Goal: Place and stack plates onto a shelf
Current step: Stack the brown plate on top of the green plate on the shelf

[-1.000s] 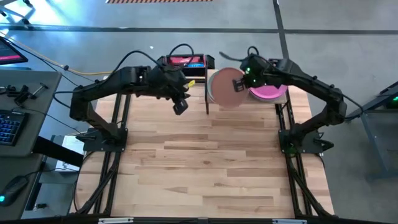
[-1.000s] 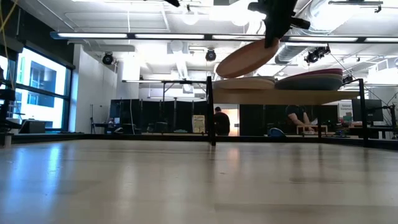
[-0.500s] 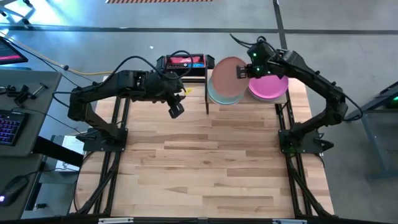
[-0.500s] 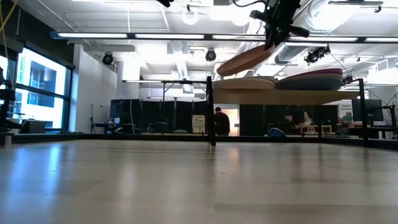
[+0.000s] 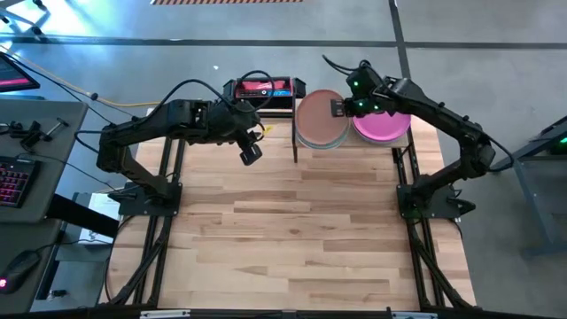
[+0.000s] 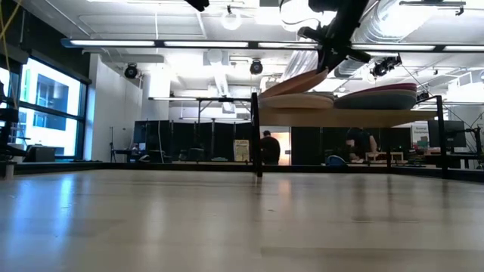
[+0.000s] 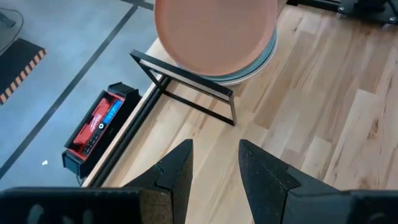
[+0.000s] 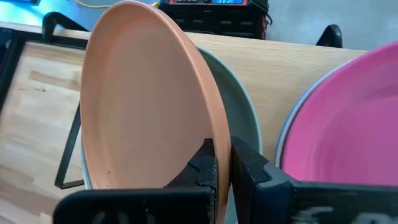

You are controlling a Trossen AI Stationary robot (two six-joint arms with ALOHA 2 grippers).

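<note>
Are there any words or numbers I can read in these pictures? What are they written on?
None can be read.
Red and black box on the floor beside the table: it has a blue label strip and pale marks, too small and blurred to read.
Sign in the room behind the table: too far off to read.
The plates, the shelf and the two grippers show no writing.

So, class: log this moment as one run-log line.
right gripper: shut on terracotta plate, tilted over shelf stack | left gripper: open, empty
</note>
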